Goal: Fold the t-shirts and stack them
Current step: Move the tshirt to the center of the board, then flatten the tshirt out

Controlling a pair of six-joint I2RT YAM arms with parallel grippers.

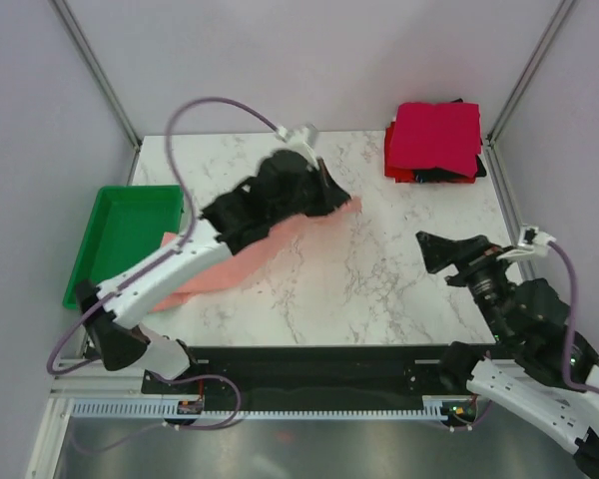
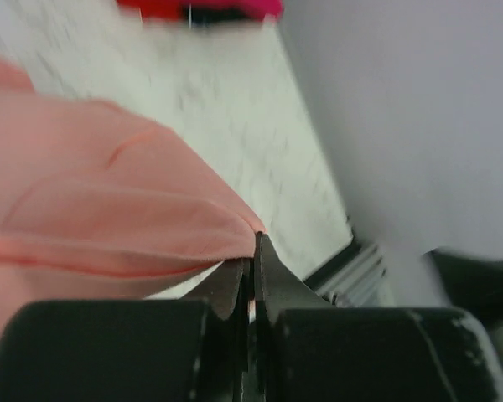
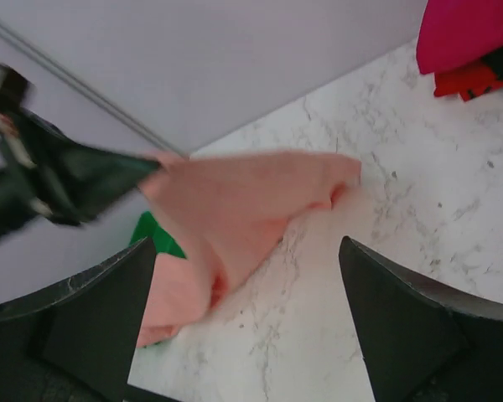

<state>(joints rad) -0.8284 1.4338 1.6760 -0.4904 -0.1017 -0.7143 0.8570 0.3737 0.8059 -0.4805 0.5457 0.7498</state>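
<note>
Left pincer (image 2: 253, 251) closed tight on an edge of salmon-pink t-shirt (image 1: 220, 274), partly lifted off surface (image 1: 379, 289), left of centre; right pincer (image 1: 434, 251) agape, idle. Folding step under way; next, likely carrying edge across and laying flat, well short of folded t-shirts (image 1: 434, 140).

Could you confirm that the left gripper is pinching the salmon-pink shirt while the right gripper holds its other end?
Not quite. The left gripper is pinching the salmon-pink shirt, but the right gripper holds nothing: its jaws stand wide open, clear of the cloth, as the right wrist view shows.
</note>
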